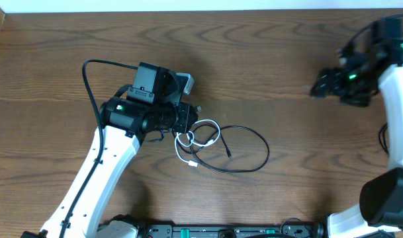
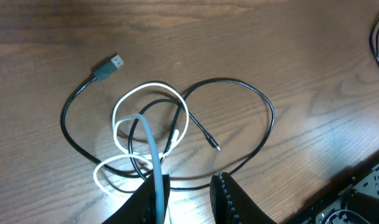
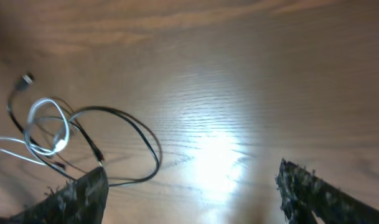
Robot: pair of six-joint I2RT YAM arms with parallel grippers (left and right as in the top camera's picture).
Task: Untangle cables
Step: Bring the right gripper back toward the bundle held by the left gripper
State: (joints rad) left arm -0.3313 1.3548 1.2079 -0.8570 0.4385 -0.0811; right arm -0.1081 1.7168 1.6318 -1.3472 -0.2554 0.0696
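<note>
The white cable (image 2: 150, 87) lies in small loops laced through the black cable (image 2: 264, 106), which makes one big loop on the wood. The black cable's USB plug (image 2: 108, 68) rests off to the side. In the overhead view the tangle (image 1: 204, 135) sits mid-table. My left gripper (image 2: 190, 186) hovers at its edge, jaws slightly apart. A raised strand of white cable runs along the left finger (image 2: 153, 193), and bare table shows in the gap. My right gripper (image 1: 320, 86) hangs far off at the right, open wide (image 3: 192, 186) and holding nothing.
The wooden table (image 1: 287, 53) stretches around the tangle. A thick black arm wire (image 1: 89, 86) arcs beside the left arm. The right arm's base (image 1: 386, 198) stands at the lower right, and a rail (image 1: 221, 231) runs along the front edge.
</note>
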